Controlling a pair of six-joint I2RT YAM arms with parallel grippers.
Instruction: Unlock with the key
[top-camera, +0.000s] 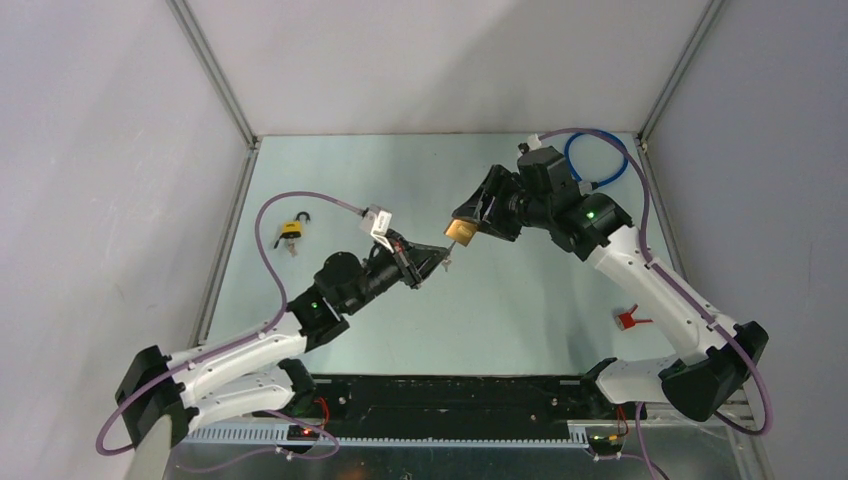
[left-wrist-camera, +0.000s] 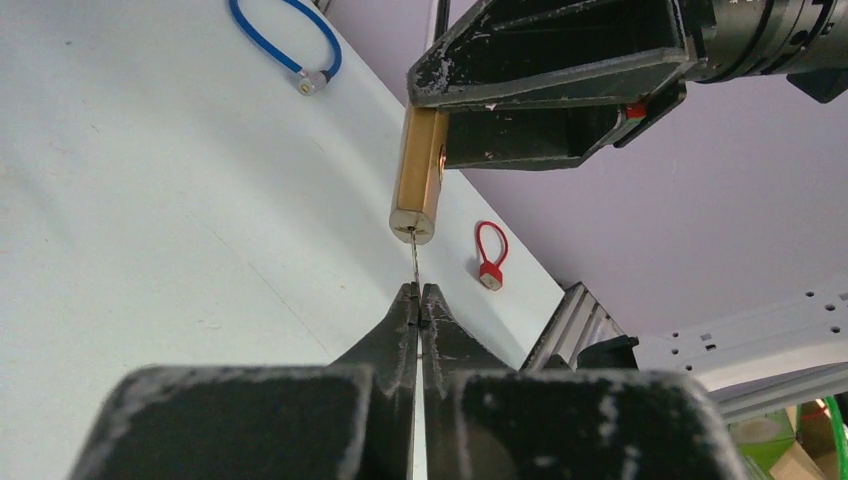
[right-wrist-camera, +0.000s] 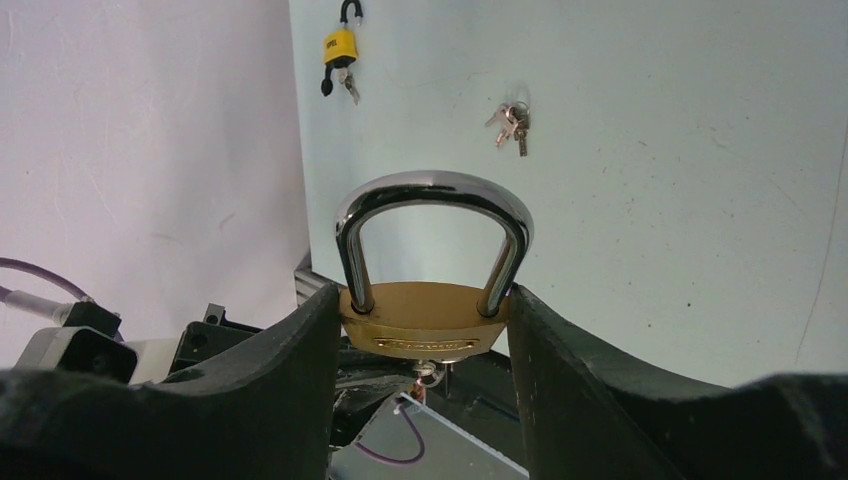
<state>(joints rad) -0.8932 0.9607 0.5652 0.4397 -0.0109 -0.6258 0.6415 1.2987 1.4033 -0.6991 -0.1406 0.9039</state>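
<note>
Above the middle of the pale tabletop (top-camera: 520, 300), the left gripper (left-wrist-camera: 419, 292) is clamped shut on a thin silver key (left-wrist-camera: 413, 262). The key's tip meets the keyhole in the base of a brass padlock with a steel shackle (left-wrist-camera: 420, 170). The right gripper (top-camera: 474, 223) grips the padlock's body by its sides. The key should probably be lined up straight, seated fully, then twisted.
</note>
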